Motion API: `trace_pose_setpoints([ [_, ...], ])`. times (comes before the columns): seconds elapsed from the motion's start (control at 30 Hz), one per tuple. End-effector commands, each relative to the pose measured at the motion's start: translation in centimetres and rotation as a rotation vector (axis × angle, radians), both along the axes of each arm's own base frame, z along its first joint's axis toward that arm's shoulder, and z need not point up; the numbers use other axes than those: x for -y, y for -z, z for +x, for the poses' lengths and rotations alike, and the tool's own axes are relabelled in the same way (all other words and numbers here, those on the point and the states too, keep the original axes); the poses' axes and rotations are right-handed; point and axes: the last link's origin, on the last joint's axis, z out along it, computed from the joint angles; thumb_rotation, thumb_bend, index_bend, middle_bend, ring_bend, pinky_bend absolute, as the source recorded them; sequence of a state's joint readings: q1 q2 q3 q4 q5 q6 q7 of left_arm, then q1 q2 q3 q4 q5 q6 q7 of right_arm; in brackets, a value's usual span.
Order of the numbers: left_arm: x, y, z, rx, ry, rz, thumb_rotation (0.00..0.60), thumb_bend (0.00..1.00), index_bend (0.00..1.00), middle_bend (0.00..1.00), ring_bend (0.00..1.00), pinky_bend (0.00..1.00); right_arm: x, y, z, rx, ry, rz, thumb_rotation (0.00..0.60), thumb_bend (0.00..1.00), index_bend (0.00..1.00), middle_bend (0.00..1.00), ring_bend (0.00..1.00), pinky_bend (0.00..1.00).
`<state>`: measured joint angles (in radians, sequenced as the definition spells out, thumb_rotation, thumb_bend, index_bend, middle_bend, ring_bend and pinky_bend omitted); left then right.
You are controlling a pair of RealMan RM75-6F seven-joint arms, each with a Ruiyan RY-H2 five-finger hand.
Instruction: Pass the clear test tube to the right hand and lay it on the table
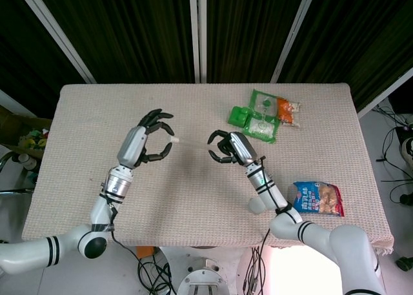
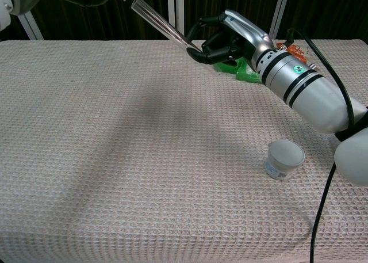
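Spanning the air between both hands: slim clear glass tube (image 2: pixel 163 26), open end leaving the white cap in the spread left hand (image 1: pixel 150 137), far end being pinched by the right hand (image 2: pixel 221 39). Below, spreading wide, beige waffle-weave tablecloth (image 2: pixel 144 159); behind, dark slatted wall (image 1: pixel 129 30).

A clear test tube (image 2: pixel 164 27) with its white cap off hangs above the table (image 2: pixel 115 159), slanting down from open to closed end. The right hand (image 2: pixel 221 41) grips its lower end — the cap sits in the left hand (image 1: pixel 150 140).
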<state>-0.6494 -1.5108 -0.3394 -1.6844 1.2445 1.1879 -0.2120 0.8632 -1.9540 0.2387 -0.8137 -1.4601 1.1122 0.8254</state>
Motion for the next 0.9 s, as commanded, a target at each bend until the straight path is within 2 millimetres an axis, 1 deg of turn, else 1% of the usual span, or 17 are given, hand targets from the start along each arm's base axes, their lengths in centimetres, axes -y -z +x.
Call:
trace_pose_setpoints([
  [0.03, -0.05, 0.07, -0.01, -0.002, -0.001, 0.000, 0.600, 0.51, 0.58, 0.22, 0.08, 0.12, 0.02, 0.03, 0.21, 0.002, -0.005, 0.000, 0.600, 0.78, 0.84, 1.00, 1.00, 1.00],
  [0.9, -0.25, 0.69, -0.16, 0.014, -0.019, -0.018, 0.600, 0.51, 0.58, 0.22, 0.08, 0.12, 0.21, 0.47, 0.92, 0.022, -0.005, 0.003, 0.600, 0.78, 0.85, 1.00, 1.00, 1.00],
])
